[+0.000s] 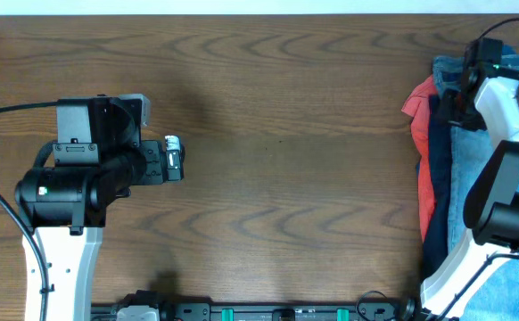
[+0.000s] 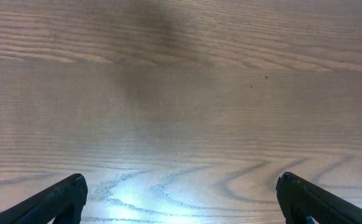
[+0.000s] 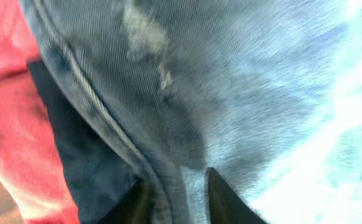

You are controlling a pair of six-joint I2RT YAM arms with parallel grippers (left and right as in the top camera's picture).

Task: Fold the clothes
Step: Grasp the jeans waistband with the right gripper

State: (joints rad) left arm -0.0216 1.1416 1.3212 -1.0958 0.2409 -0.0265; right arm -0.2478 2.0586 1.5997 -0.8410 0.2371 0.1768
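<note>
The clothes lie in a pile at the table's right edge: light blue denim jeans (image 1: pixel 473 160) on top, with a coral-red garment (image 1: pixel 417 102) and a navy one (image 1: pixel 436 178) showing at the left side. My right gripper (image 1: pixel 458 96) is down on the pile's far left part. In the right wrist view its fingers stand close together on either side of a thick seam fold of the jeans (image 3: pixel 231 93), with the gripper (image 3: pixel 178 199) not yet pinching the denim. Beside it are the navy cloth (image 3: pixel 88 155) and red cloth (image 3: pixel 7 93). My left gripper (image 1: pixel 175 159) hovers wide open over bare wood (image 2: pixel 181 199), far from the clothes.
The brown wooden table (image 1: pixel 286 134) stretches between the two arms. The left arm's black body (image 1: pixel 72 178) sits at the left, and a rail with mounts (image 1: pixel 268 312) runs along the front edge. The pile reaches past the frame's right edge.
</note>
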